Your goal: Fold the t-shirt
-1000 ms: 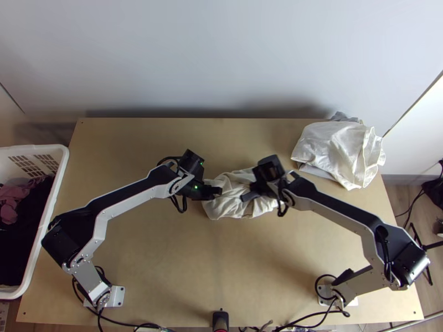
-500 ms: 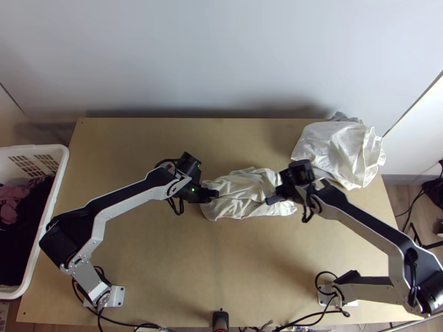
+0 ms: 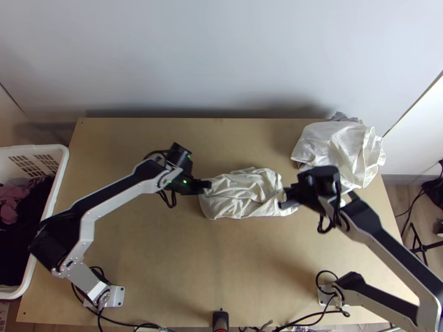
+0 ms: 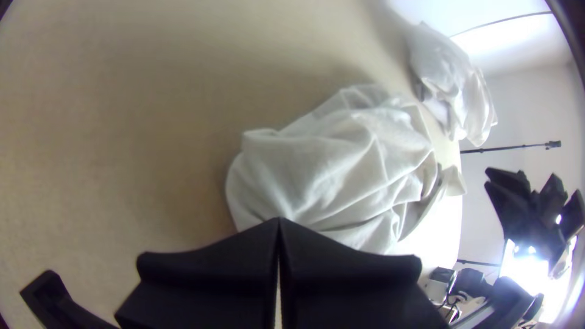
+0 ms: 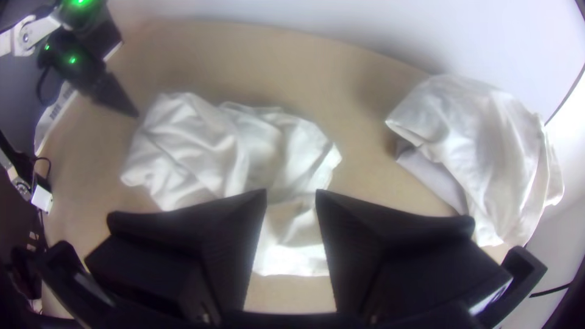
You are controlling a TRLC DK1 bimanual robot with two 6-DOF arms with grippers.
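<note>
The white shirt [image 3: 238, 193] lies in a crumpled heap in the middle of the surface [image 3: 166, 265], full of bumps and creases. It is not spread out flat. The left claw [image 4: 279, 220] is at one end of the shirt, with its two fingers together, and I see no cloth between them. The right claw [image 5: 291, 192] is at the other end, with its fingers apart and the shirt under and past them. Another pile of white cloth [image 3: 332, 141] sits near the far right corner.

I think the job now is to open the shirt up, before any real folding. Next, the claws should each find an edge or a corner, pinch it, and pull gently apart. Grabbing the middle could just make a bigger lump.
</note>
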